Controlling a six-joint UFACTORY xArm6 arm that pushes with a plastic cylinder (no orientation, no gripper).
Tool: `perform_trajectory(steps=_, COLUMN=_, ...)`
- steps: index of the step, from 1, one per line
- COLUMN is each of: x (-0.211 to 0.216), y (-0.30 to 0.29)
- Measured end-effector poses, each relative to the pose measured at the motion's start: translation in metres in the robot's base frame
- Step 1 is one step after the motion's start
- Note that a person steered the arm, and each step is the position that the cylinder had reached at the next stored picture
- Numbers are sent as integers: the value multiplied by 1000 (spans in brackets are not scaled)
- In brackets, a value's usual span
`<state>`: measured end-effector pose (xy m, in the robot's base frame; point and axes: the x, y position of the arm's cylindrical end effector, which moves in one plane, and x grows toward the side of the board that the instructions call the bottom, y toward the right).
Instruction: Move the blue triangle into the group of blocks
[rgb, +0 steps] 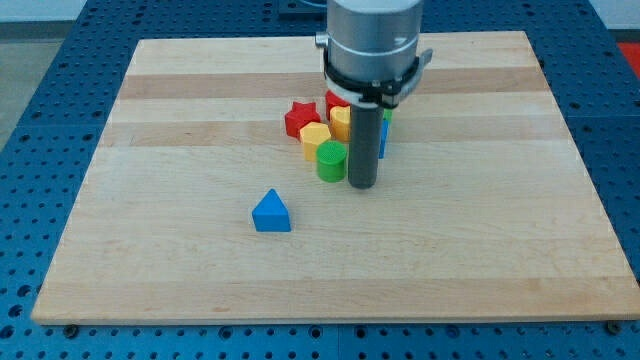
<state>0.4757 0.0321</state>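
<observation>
One raised view angled down over the board (480, 270).

We see our tip (362, 186) resting on the wooden board (480, 240), just at three o'clock of the green cylinder (331, 160). That cylinder sits at the six o'clock edge of a cluster: a yellow block (315, 137) touching it at eleven o'clock, a red star (298, 118) beyond, another yellow block (341, 122), a red block (335, 100) partly hidden behind the rod. The blue triangle (271, 212) lies well apart, at eight o'clock from our tip.
</observation>
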Motion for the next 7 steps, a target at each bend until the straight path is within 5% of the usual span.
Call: perform_trajectory(steps=7, x=-12, y=-22)
